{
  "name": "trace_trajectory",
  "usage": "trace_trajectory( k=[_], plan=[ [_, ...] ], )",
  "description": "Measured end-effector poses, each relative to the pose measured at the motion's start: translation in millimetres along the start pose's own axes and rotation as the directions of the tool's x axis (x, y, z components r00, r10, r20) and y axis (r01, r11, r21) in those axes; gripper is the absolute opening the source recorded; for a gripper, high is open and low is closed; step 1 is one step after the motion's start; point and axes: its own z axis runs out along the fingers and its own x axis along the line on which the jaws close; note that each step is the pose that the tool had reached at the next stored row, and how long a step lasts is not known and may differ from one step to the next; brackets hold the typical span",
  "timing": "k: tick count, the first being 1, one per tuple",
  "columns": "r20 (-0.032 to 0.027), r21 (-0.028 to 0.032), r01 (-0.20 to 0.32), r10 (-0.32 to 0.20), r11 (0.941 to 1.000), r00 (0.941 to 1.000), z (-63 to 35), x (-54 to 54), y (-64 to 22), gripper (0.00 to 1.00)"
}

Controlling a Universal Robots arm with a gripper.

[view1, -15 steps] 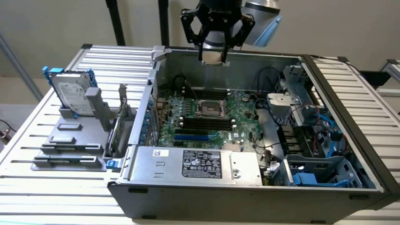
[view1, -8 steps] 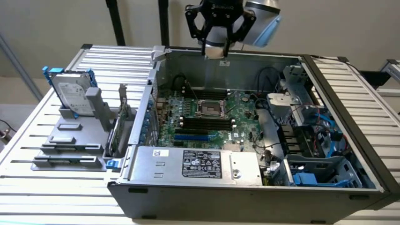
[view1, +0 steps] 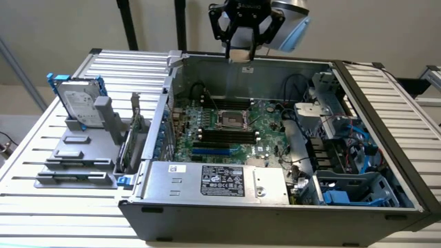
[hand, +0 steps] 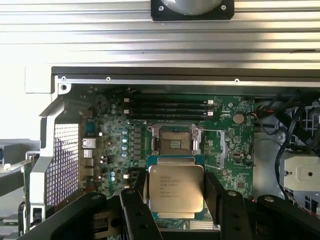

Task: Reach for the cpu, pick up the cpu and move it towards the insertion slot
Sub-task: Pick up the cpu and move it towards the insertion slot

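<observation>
Exterior view, left to right: a grey fixture (view1: 79,155) on the slatted tabletop (view1: 41,206) holds an upright hard drive (view1: 79,106) in blue rails; beside it stands the open computer case (view1: 276,212), with a green motherboard (view1: 227,129), black memory slots (view1: 227,137), a power supply (view1: 220,181) along the near wall and blue drive bays (view1: 351,188) at the exterior view's right. Above the case's far wall hangs the gripper (view1: 241,54), closed on the cpu (view1: 241,55). In the wrist view, the black fingers (hand: 215,192) clamp the cpu (hand: 176,189) by its edges, and the slot (hand: 174,141) shows just beyond it. The pick-up looks done and the carry under way. Judging by the height, the slot is still well below the chip and calls for squaring up.
</observation>
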Motion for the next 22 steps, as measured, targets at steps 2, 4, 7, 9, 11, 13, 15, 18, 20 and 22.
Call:
trace_trajectory(
  k=[2,4,7,9,11,13,15,18,20,22],
  plan=[
    [0.0005,-0.0001,-0.005,0.005,1.0000,1.0000,0.6,-1.5,2.2,0.55],
    [0.0010,-0.0003,-0.011,0.011,0.9999,0.9999,1.2,-2.6,4.0,0.55],
    [0.0019,-0.0005,-0.022,0.022,0.9998,0.9998,2.2,-3.8,6.1,0.55],
    [0.0024,-0.0006,-0.027,0.027,0.9996,0.9996,2.8,-4.3,7.8,0.55],
    [0.0030,-0.0007,-0.028,0.028,0.9996,0.9996,3.2,-4.4,9.0,0.55],
    [0.0038,-0.0007,-0.028,0.028,0.9996,0.9996,3.7,-4.3,10.4,0.55],
    [0.0042,-0.0007,-0.028,0.028,0.9996,0.9996,4.1,-4.4,12.5,0.55],
    [0.0047,-0.0008,-0.029,0.029,0.9996,0.9996,4.9,-4.4,15.6,0.55],
    [0.0049,-0.0008,-0.030,0.030,0.9995,0.9995,5.3,-4.5,17.9,0.55],
    [0.0049,-0.0007,-0.031,0.031,0.9995,0.9995,5.3,-4.5,18.7,0.55]
  ],
)
